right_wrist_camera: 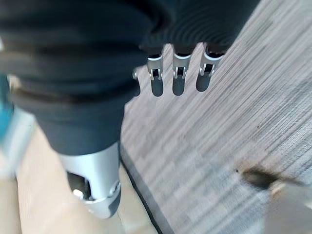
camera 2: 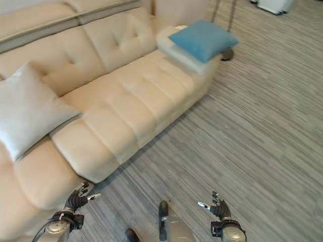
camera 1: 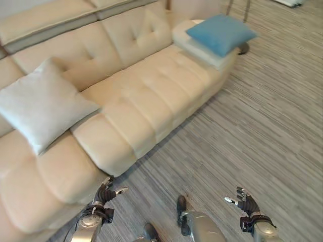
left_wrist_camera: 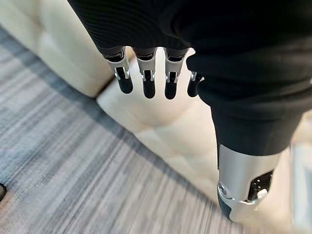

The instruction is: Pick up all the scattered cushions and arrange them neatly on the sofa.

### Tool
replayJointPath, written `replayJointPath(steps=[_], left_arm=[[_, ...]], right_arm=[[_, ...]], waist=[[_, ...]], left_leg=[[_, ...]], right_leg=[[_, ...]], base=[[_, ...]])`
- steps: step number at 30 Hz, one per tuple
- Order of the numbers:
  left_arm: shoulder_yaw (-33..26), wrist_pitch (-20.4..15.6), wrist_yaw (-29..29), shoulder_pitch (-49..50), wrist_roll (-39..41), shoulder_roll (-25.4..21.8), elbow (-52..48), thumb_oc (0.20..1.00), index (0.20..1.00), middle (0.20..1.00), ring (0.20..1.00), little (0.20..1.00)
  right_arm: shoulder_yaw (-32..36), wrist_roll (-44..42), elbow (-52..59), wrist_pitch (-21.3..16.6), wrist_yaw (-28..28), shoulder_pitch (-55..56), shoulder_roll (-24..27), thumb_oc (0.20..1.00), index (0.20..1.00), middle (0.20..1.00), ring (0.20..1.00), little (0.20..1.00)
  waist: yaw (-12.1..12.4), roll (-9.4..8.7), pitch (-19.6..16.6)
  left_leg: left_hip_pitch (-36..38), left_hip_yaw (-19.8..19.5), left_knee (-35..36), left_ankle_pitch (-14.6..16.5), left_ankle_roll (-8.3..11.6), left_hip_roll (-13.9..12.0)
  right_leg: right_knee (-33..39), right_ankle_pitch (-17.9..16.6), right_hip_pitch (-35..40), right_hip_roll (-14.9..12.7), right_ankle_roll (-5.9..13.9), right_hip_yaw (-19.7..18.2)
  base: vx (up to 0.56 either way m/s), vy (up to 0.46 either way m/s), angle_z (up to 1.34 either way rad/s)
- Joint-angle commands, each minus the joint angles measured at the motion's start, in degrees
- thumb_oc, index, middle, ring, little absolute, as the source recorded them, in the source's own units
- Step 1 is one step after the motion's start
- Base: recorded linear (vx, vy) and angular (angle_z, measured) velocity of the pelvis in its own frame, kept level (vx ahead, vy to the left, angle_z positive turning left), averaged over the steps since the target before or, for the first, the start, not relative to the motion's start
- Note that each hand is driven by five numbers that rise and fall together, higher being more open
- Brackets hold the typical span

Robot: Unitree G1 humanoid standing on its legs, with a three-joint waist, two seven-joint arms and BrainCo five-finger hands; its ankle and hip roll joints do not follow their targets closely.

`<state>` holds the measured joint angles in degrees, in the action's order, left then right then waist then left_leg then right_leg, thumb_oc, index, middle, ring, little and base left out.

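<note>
Left robot hand [camera 1: 105,194]: low at the near edge of the head views, just at the front of the sofa's near seat; fingers [left_wrist_camera: 148,83] straight and spread, thumb apart, holding nothing.
Right robot hand [camera 1: 244,201]: low over the floor, well apart from the sofa; fingers [right_wrist_camera: 178,80] straight and relaxed, holding nothing.
Floor [camera 1: 252,131]: grey striped carpet, running along the sofa's front.
Sofa [camera 1: 146,96]: cream, tufted, stretching from the near left away toward the far right.
White cushion [camera 1: 43,103]: on the sofa's left part, leaning tilted against the backrest, one corner up.
Pale cushion [camera 1: 202,50]: flat at the sofa's far end, beside the backrest.
Blue cushion [camera 1: 221,33]: lying flat on top of the pale cushion, its far corner jutting past the sofa's end.
Dark object [camera 1: 243,48]: on the floor just beyond the blue cushion; it looks like the round base of a stand.
</note>
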<state>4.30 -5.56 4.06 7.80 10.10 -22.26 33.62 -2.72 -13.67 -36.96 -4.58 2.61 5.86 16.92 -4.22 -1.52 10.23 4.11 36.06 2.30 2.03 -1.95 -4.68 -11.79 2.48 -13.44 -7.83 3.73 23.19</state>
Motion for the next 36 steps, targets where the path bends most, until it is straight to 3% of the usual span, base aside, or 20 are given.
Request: replayJointPath(steps=[1, 4, 6, 8, 9, 11, 12, 13, 14, 15, 18, 19, 22, 23, 25, 27, 29, 32, 34, 36], left_arm=[[-0.38, -1.5, -0.64, 1.03, -0.07, -0.12, -1.11, 1.0, 1.0, 1.0, 1.0, 1.0], [1.28, -1.16, -1.5, 0.46, -0.25, 1.0, -1.49, 1.0, 1.0, 1.0, 1.0, 1.0], [3.07, -1.22, -1.38, -0.25, 0.61, 2.16, -1.55, 1.0, 1.0, 1.0, 1.0, 1.0], [3.62, -1.25, -1.36, -0.33, 0.9, 2.47, -1.63, 1.0, 1.0, 1.0, 1.0, 1.0], [4.01, -1.16, -1.47, 0.14, 0.69, 2.58, -2.12, 1.0, 1.0, 1.0, 1.0, 1.0], [4.2, -1.03, -1.58, 0.57, 0.43, 2.58, -2.33, 1.0, 1.0, 1.0, 1.0, 1.0], [4.22, -0.83, -1.64, 0.79, 0.07, 2.46, -2.53, 1.0, 1.0, 1.0, 1.0, 1.0], [3.93, -0.74, -1.63, 1.42, -0.2, 2.29, -3.14, 1.0, 1.0, 1.0, 1.0, 1.0], [3.92, -0.73, -1.63, 1.44, -0.2, 2.28, -3.16, 1.0, 1.0, 1.0, 1.0, 1.0], [3.57, -0.58, -1.57, 1.58, -0.16, 2.37, -3.2, 1.0, 1.0, 1.0, 1.0, 1.0], [2.99, -0.53, -1.42, 1.77, -0.14, 2.29, -3.16, 1.0, 1.0, 1.0, 1.0, 1.0], [2.11, -0.35, -1.18, 2.43, -0.08, 2.17, -3.05, 1.0, 1.0, 1.0, 1.0, 1.0], [1.32, -0.23, -1.49, 3.4, 0.29, 2.01, -2.78, 1.0, 1.0, 1.0, 1.0, 1.0], [1.32, -0.05, -1.64, 3.62, 0.12, 1.88, -2.45, 1.0, 1.0, 1.0, 1.0, 1.0], [1.29, 0.17, -1.57, 3.03, -0.38, 1.35, -1.52, 1.0, 1.0, 1.0, 1.0, 1.0], [1.19, -0.06, -1.07, 2.08, 0.17, -0.13, -2.87, 1.0, 1.0, 1.0, 1.0, 1.0], [1.15, -0.08, -0.61, 1.87, 0.29, -0.18, -2.96, 1.0, 1.0, 1.0, 1.0, 1.0], [0.44, -0.44, 0.32, 1.42, 0.95, 0.31, -2.85, 1.0, 1.0, 1.0, 1.0, 1.0], [-0.06, -0.53, 0.6, 1.65, 1.46, 0.36, -3.29, 1.0, 1.0, 1.0, 1.0, 1.0], [-0.16, -0.48, 0.5, 2.0, 1.03, 0.4, -3.26, 1.0, 1.0, 1.0, 1.0, 1.0]], right_arm=[[0.34, -0.53, 1.28, -1.34, 1.26, -0.04, 1.87, 1.0, 1.0, 1.0, 1.0, 1.0], [1.04, -0.32, 2.45, -1.32, 1.63, 1.14, 2.53, 1.0, 1.0, 1.0, 1.0, 1.0], [1.14, -0.12, 3.23, -1.15, 2.35, 1.61, 4.14, 1.0, 1.0, 1.0, 1.0, 1.0], [1.13, -0.1, 3.71, -0.87, 2.38, 1.9, 4.39, 1.0, 1.0, 1.0, 1.0, 1.0], [0.87, 0.28, 4.65, -0.79, 2.28, 2.1, 4.57, 1.0, 1.0, 1.0, 1.0, 1.0], [0.97, 0.18, 4.64, -0.85, 2.35, 2.34, 4.62, 1.0, 1.0, 1.0, 1.0, 1.0], [0.88, 0.22, 4.68, -0.89, 2.53, 2.4, 4.55, 1.0, 1.0, 1.0, 1.0, 1.0], [0.42, 0.4, 4.24, -1.11, 2.83, 2.07, 4.7, 1.0, 1.0, 1.0, 1.0, 1.0], [0.42, 0.4, 4.23, -1.12, 2.83, 2.07, 4.69, 1.0, 1.0, 1.0, 1.0, 1.0], [0.07, 0.84, 3.84, -1.27, 3.24, 1.37, 4.67, 1.0, 1.0, 1.0, 1.0, 1.0], [-0.12, 1.16, 3.59, -1.24, 3.14, 0.99, 4.62, 1.0, 1.0, 1.0, 1.0, 1.0], [-0.34, 1.66, 3.8, -0.94, 3.03, 0.61, 4.66, 1.0, 1.0, 1.0, 1.0, 1.0], [-0.31, 1.95, 4.65, -0.8, 2.0, 0.99, 4.35, 1.0, 1.0, 1.0, 1.0, 1.0], [-0.2, 2.26, 4.82, -0.85, 1.71, 1.33, 4.04, 1.0, 1.0, 1.0, 1.0, 1.0], [-0.11, 2.42, 5.2, -0.83, 1.55, 1.47, 3.38, 1.0, 1.0, 1.0, 1.0, 1.0], [-1.48, 2.47, 6.67, -1.31, 1.28, -0.11, 2.72, 1.0, 1.0, 1.0, 1.0, 1.0], [-1.93, 2.53, 6.67, -1.34, 1.41, -0.5, 2.18, 1.0, 1.0, 1.0, 1.0, 1.0], [-2.8, 2.67, 7.15, -1.44, 1.4, -1.92, 2.11, 1.0, 1.0, 1.0, 1.0, 1.0], [-3.03, 2.57, 7.78, -1.35, 1.37, -2.37, 2.58, 1.0, 1.0, 1.0, 1.0, 1.0], [-3.2, 2.67, 8.67, -1.24, 1.4, -2.79, 3.14, 1.0, 1.0, 1.0, 1.0, 1.0]], waist=[[-0.45, -0.41, -2.63], [-1.69, -0.6, -1.98], [-1.42, -1.24, -0.42], [-0.96, -1.47, 0.01], [0.4, -2.62, 0.33], [0.99, -2.82, 0.36], [1.66, -2.72, 0.48], [3.23, -2.06, 0.64], [3.22, -2.14, 0.69], [4.59, -1.68, 0.64], [5.34, -1.34, 0.04], [6.62, -1.47, -0.42], [7.7, -1.53, -1.55], [7.82, -2.3, -1.99], [7.75, -3.47, -2.19], [6.95, -3.49, -0.47], [6.78, -2.9, -0.21], [5.61, -1.5, 0.9], [5.08, -0.86, 1.5], [4.51, -0.84, 1.76]], left_leg=[[-1.67, -11.1, -4.12, 3.74, 4.25, -0.68], [-3.33, -11.14, -15.66, 4.91, 5.01, -3.67], [-8.14, -15.54, -27.31, 2.25, 5.25, -5.8], [-10.99, -17.86, -28.85, 2.92, 4.76, -4.44], [-16.48, -20.83, -26.37, 3.2, 2.95, -0.37], [-18.0, -21.75, -23.67, 2.63, 2.86, 0.34], [-19.89, -22.74, -21.69, 0.81, 3.12, 0.8], [-22.34, -25.99, -14.4, -4.03, 4.26, 2.66], [-22.13, -25.96, -14.14, -4.15, 4.25, 2.75], [-24.3, -28.49, -7.02, -6.39, 5.03, 3.86], [-25.56, -28.22, -3.92, -8.23, 5.15, 3.82], [-27.0, -28.53, -4.34, -9.25, 5.11, 3.87], [-26.37, -29.4, -6.26, -10.73, 4.35, 3.71], [-26.53, -29.0, -7.71, -10.55, 3.69, 4.39], [-25.66, -27.74, -9.77, -8.8, 2.88, 4.71], [-22.02, -25.55, -11.16, -4.01, 0.7, 4.22], [-20.16, -25.29, -11.06, -2.62, 0.09, 3.76], [-13.41, -25.54, -9.82, 0.74, -0.62, 4.49], [-9.47, -25.14, -9.02, 2.78, -0.38, 4.46], [-5.26, -24.62, -7.81, 5.02, 0.46, 4.81]], right_leg=[[4.6, -0.79, 5.01, 0.79, 3.24, -6.25], [5.7, 0.41, 6.79, 2.3, 1.6, -9.55], [6.7, 1.62, 10.0, 3.79, -0.53, -11.62], [6.94, 2.02, 10.97, 4.13, -0.89, -12.61], [8.01, 1.49, 12.27, 4.06, -0.78, -14.53], [8.36, 1.95, 13.22, 4.35, -0.5, -15.27], [8.43, 2.39, 14.06, 4.86, -0.61, -15.98], [8.99, 3.24, 15.95, 6.61, -0.42, -17.51], [9.0, 3.27, 16.04, 6.53, -0.41, -17.51], [9.36, 4.68, 18.44, 7.65, -0.29, -19.34], [9.34, 5.82, 20.05, 8.35, -0.1, -21.17], [8.7, 7.25, 22.73, 8.36, 0.0, -23.81], [7.33, 7.69, 24.31, 8.01, 0.8, -25.49], [5.77, 7.27, 24.61, 6.55, 1.62, -25.2], [-1.62, 1.78, 21.85, 4.9, 3.96, -25.02], [-17.92, -9.5, 13.86, 1.69, 7.15, -22.35], [-20.38, -10.04, 11.41, 1.25, 6.59, -21.69], [-19.57, -5.45, 4.2, 0.72, 4.16, -17.96], [-14.6, -2.31, 1.79, -0.95, 3.72, -12.66], [-5.27, -2.22, -0.78, -1.68, 3.99, -8.19]], base=[[0.16, -0.164, -0.61], [0.19, -0.249, -0.73], [0.22, -0.239, -0.41], [0.19, -0.127, -0.6], [0.19, -0.09, -0.68], [0.23, -0.054, -0.66], [0.47, -0.04, -0.75], [0.35, -0.017, -0.47], [0.55, 0.01, -0.49], [0.3, 0.016, -0.4], [0.53, 0.081, -0.68], [0.38, 0.103, -0.37], [0.59, 0.188, -0.75], [0.37, 0.136, -0.65], [0.47, 0.17, -0.56], [0.41, 0.187, -0.31], [0.33, 0.147, -0.29], [0.44, 0.143, -0.13], [0.46, 0.056, -0.06], [0.5, -0.033, 0.01]])
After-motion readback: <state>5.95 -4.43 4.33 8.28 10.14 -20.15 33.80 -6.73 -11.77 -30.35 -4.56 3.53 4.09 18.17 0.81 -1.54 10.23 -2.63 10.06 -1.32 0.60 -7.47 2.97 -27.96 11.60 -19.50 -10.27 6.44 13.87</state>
